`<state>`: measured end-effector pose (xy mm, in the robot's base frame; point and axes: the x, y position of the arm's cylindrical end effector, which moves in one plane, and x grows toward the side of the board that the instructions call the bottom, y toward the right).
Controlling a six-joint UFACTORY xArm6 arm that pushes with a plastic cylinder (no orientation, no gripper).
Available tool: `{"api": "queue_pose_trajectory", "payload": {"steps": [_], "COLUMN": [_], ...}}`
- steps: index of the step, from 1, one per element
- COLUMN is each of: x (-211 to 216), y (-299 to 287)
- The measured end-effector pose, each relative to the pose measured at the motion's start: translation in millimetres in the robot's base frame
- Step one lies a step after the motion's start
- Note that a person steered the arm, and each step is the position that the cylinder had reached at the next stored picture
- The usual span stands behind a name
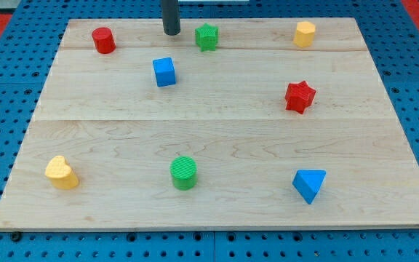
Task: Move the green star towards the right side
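Note:
The green star [206, 36] lies near the view's top, a little left of the middle of the wooden board [217, 138]. My tip [171, 33] is on the board just to the star's left, a small gap apart from it. The dark rod rises out of the view's top edge.
A red cylinder [103, 40] is at the top left, a blue cube [164, 72] below my tip, a yellow hexagonal block [305, 33] at the top right, a red star [300, 97] at the right. A yellow heart [62, 173], green cylinder [184, 172] and blue triangle [309, 184] lie along the bottom.

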<state>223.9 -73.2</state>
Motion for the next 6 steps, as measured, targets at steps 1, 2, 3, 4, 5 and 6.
{"api": "queue_pose_trajectory", "payload": {"steps": [1, 2, 3, 4, 5, 6], "x": [-0.5, -0.5, 17.7, 57.6, 106.9, 166.6], "y": [0.8, 21.8, 44.1, 78.5, 100.9, 86.7]}}
